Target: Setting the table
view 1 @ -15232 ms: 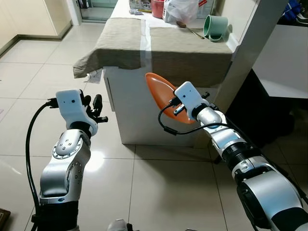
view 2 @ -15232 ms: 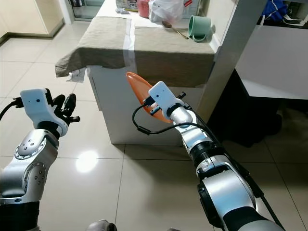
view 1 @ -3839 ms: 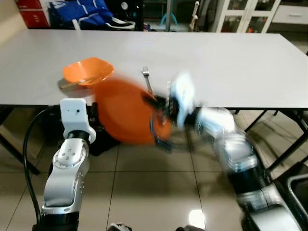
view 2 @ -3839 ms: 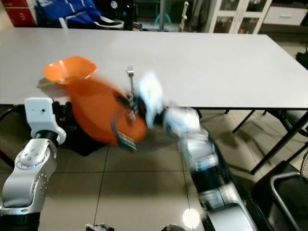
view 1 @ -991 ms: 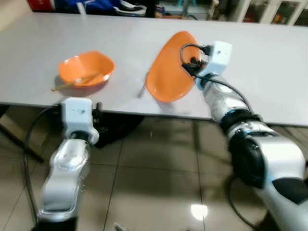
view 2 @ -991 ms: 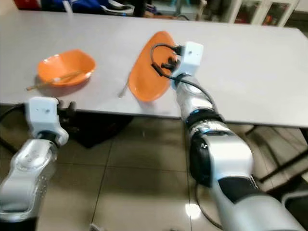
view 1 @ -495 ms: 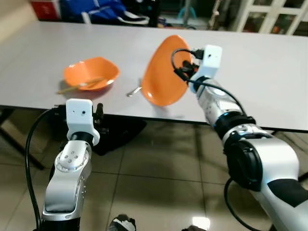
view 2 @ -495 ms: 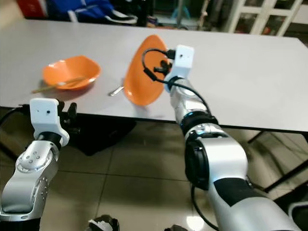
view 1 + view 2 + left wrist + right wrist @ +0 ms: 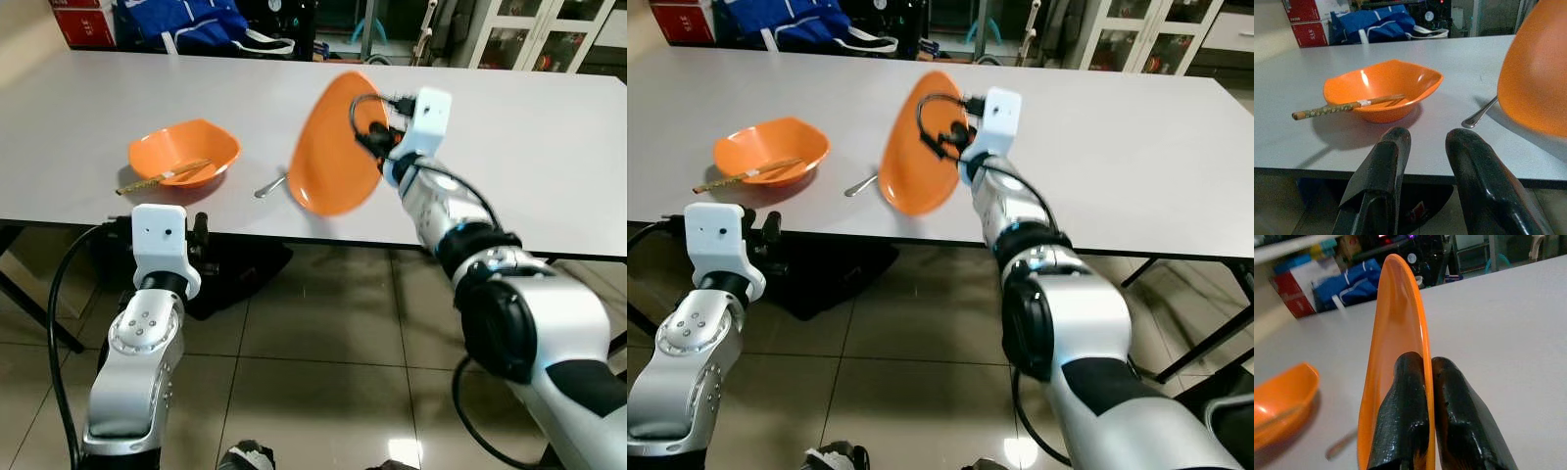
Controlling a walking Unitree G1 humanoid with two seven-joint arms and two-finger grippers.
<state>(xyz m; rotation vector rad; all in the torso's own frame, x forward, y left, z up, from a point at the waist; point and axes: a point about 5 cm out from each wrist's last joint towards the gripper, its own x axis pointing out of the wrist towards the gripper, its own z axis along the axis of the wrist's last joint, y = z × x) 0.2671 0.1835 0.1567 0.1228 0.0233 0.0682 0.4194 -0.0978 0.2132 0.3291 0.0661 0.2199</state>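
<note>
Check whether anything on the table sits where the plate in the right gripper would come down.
The right gripper holds the orange plate tilted on edge above the white table. A spoon lies just beside the plate's lower edge, and the orange bowl sits further left. Toward the robot's right, nothing visible blocks the table.

Bright, even light; perhaps slight blur

Colours at this moment. My right gripper (image 9: 1422, 382) had glossy black fingers and pinched a plain orange plate (image 9: 331, 147). The bowl (image 9: 182, 160) was the same plain orange; the chopsticks (image 9: 1347, 105) across it were brown with a pale band. The spoon (image 9: 268, 185) was silver, the table (image 9: 549, 137) pale grey. My left gripper (image 9: 1427, 147) was black, its wrist housing white, my arms silver.
</note>
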